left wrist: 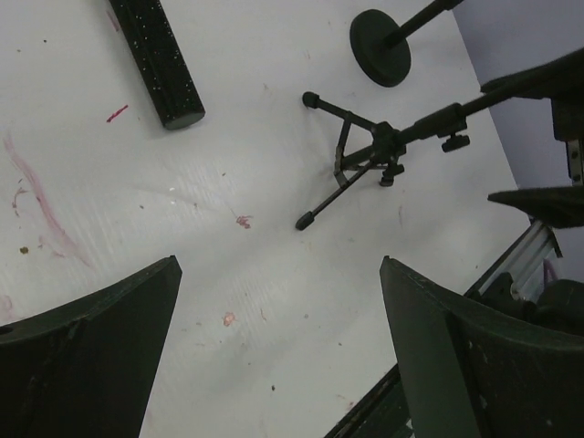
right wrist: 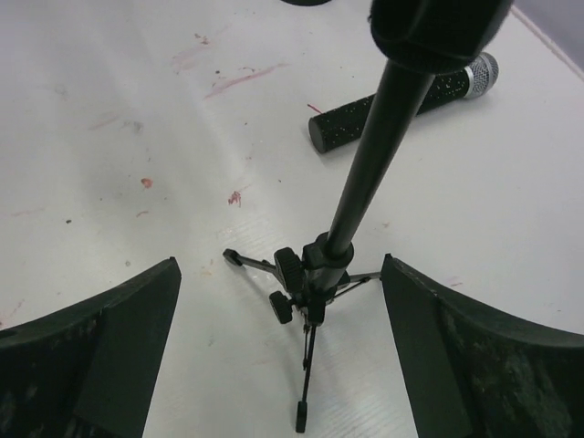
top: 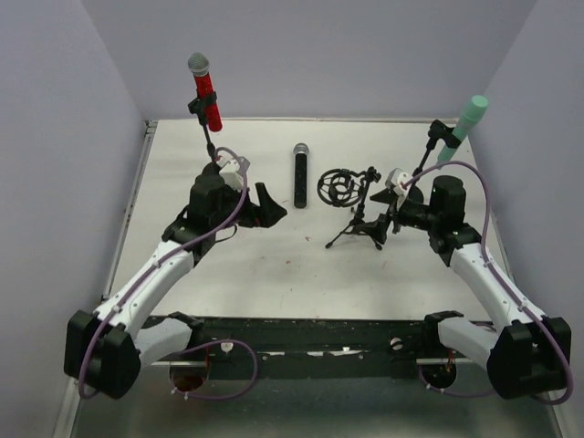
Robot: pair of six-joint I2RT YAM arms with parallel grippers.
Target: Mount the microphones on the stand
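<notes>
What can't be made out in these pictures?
- Black mic: head cut off by the top edge, left wrist view.
- Tripod stand: its top blurred and cut off, right wrist view.
- Red mic: its stand's foot hidden behind the left arm, top view.
- Green mic: its clip too small to judge, top view.

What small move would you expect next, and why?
Probably the open left gripper reaches for the black microphone. It lies flat on the table, the tripod stand's round mount is empty, and the red microphone and mint-green microphone already sit in stands.
</notes>
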